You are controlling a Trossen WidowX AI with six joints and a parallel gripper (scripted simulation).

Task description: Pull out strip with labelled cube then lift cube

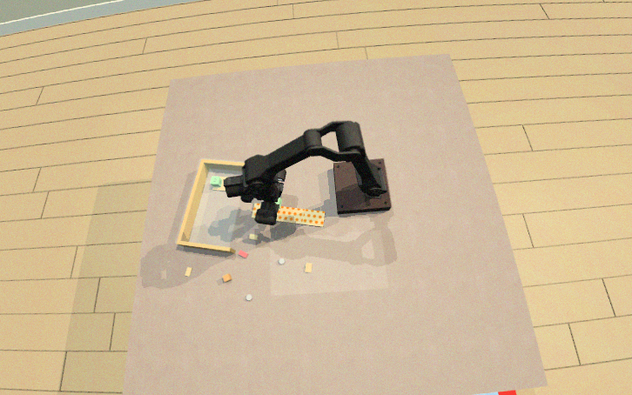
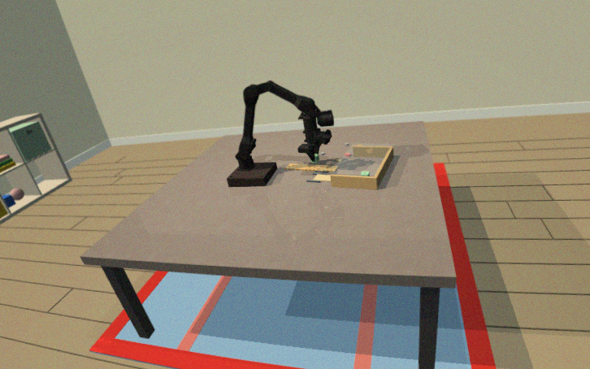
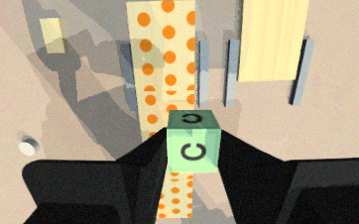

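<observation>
A pale green cube (image 1: 278, 201) (image 2: 316, 158) (image 3: 193, 151) with a black C on its faces is between my fingers. My gripper (image 3: 190, 133) is shut on it and holds it above the orange-dotted strip. The dotted strip (image 1: 301, 216) (image 2: 306, 167) (image 3: 162, 56) lies on the table, reaching from beside the tray toward the arm's base. A plain pale strip (image 2: 321, 177) (image 3: 274, 45) lies beside it, partly in the tray. A second green cube (image 1: 215, 181) (image 2: 365, 173) sits in the tray; its label is too small to read.
The wooden-walled tray (image 1: 193, 205) (image 2: 383, 167) is open toward the base. Low blue-grey rails (image 3: 203, 74) (image 3: 300, 74) flank the strips. Small loose pieces lie near the tray, including a red block (image 1: 243, 253), an orange block (image 1: 226, 277), a yellow block (image 1: 253, 237) (image 3: 54, 36) and a white disc (image 1: 281, 261) (image 3: 29, 146).
</observation>
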